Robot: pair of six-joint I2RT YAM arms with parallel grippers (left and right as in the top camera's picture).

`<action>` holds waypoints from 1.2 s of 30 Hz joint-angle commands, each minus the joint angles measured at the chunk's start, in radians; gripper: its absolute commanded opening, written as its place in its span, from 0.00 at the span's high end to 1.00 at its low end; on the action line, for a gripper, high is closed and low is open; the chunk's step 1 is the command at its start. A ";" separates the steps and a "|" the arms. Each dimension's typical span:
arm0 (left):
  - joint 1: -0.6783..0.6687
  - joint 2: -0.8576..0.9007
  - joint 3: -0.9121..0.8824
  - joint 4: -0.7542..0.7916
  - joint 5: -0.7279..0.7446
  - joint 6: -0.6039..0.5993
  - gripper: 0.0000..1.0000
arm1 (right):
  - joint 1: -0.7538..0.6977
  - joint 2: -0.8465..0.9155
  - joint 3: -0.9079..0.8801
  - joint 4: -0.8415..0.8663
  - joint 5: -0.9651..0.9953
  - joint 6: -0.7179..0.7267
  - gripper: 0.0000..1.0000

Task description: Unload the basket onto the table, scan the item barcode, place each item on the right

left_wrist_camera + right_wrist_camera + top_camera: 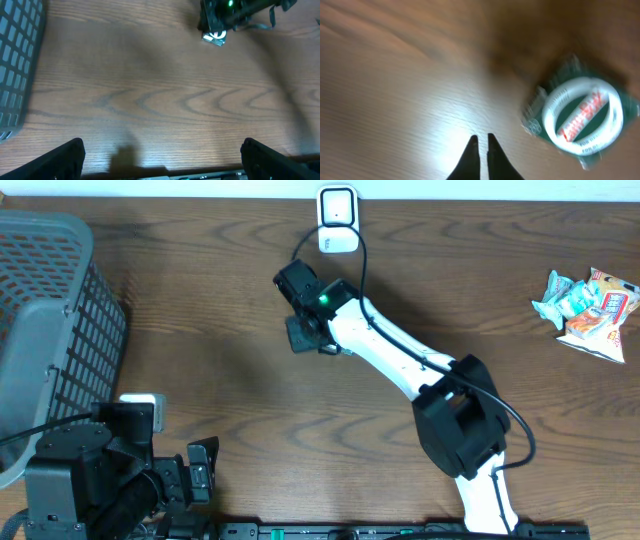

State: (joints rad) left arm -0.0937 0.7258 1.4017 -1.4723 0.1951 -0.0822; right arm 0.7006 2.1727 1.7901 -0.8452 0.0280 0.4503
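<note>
Closed tight and empty at the right end effector [481, 137], hovering over the counter [395, 75] just beside the green packet [582, 117] lying flat there. Spread wide and empty at the left end effector [162, 150], near the grey basket [17, 60].

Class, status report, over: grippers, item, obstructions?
Left gripper open, empty. Right gripper shut, empty, beside green packet on table. Scanner beyond, nothing blocking.

Overhead is evenly lit and sharp. The right wrist view is blurred: white glare pools on the table [395, 75] just ahead of the right gripper [481, 142], and the packet [582, 117] up-right of it smears. Ahead of the left gripper [162, 145], the wood looks dim and soft.
</note>
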 commanded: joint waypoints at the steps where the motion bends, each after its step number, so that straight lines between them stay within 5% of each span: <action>1: 0.000 0.002 0.003 -0.001 -0.009 -0.005 0.02 | 0.000 -0.019 -0.002 0.050 -0.020 -0.027 0.98; 10: 0.000 0.002 0.003 -0.001 -0.010 -0.005 0.02 | 0.004 0.092 -0.006 0.024 0.122 0.146 0.99; 17: 0.000 0.002 0.003 -0.001 -0.010 -0.005 0.02 | 0.003 0.121 -0.006 -0.008 0.172 0.148 0.99; 24: 0.000 0.002 0.003 -0.001 -0.010 -0.005 0.02 | -0.008 0.120 -0.006 -0.169 0.255 0.149 0.99; 30: 0.000 0.002 0.003 -0.001 -0.010 -0.005 0.02 | -0.060 0.120 -0.004 -0.360 0.451 0.284 0.99; 36: 0.000 0.002 0.003 -0.001 -0.009 -0.005 0.02 | -0.144 0.088 -0.002 -0.409 0.410 0.288 0.99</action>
State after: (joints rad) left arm -0.0937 0.7258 1.4017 -1.4727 0.1955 -0.0822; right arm 0.5938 2.2959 1.7847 -1.2472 0.4164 0.6998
